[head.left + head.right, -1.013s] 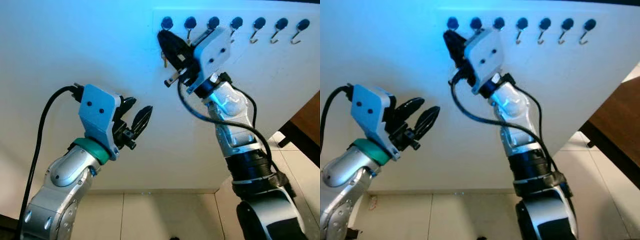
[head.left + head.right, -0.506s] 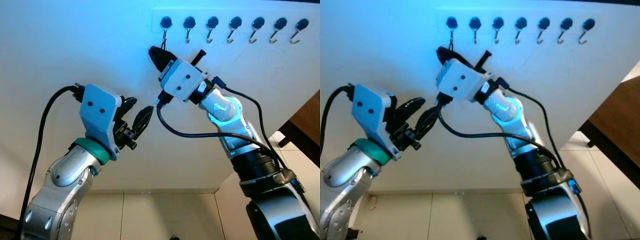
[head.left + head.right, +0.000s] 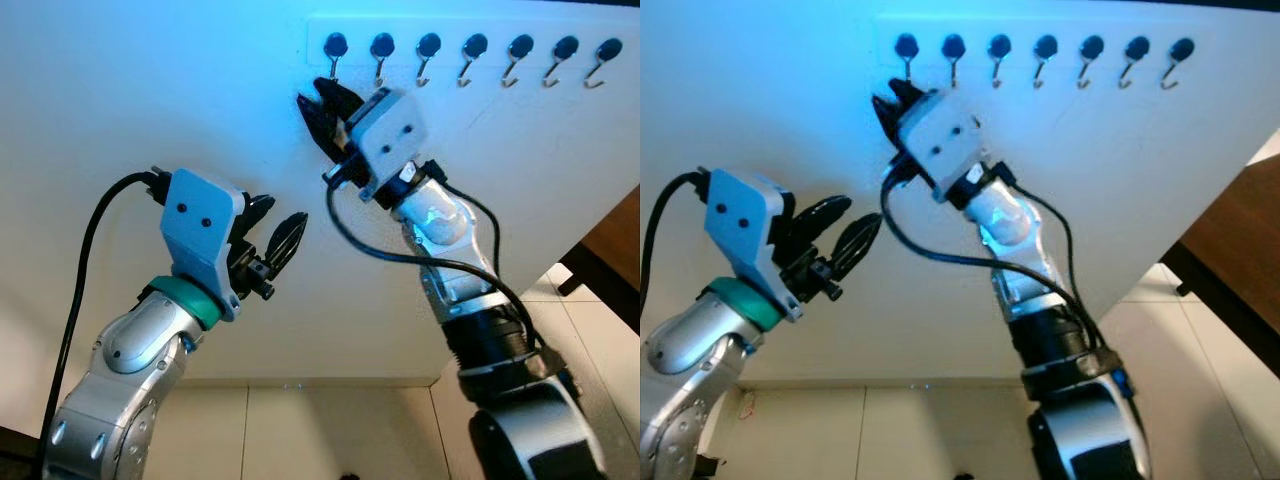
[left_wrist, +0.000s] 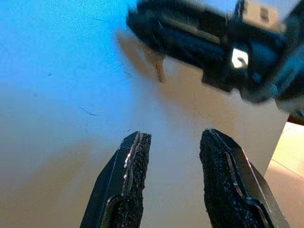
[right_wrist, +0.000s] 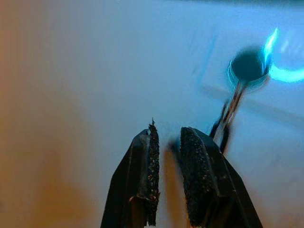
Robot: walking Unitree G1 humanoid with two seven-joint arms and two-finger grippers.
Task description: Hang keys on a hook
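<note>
The right claw [image 3: 318,108] was raised against the smooth white wall [image 3: 150,90], just under the leftmost of a row of small curved metal hooks with round dark-blue caps [image 3: 475,52]. Its two long black fingers [image 5: 194,175], faced with coarse, gritty pads, stood a narrow gap apart with a tan key visible between them. Beside them, a thin dark key ring [image 5: 223,126] dangled from that leftmost hook [image 5: 247,66]. The left claw [image 3: 275,240] hovered lower, well apart from the hooks, its rough-padded fingers [image 4: 135,166] spread and empty, facing the bare wall. A black cable [image 3: 400,250] looped along the silver right arm.
</note>
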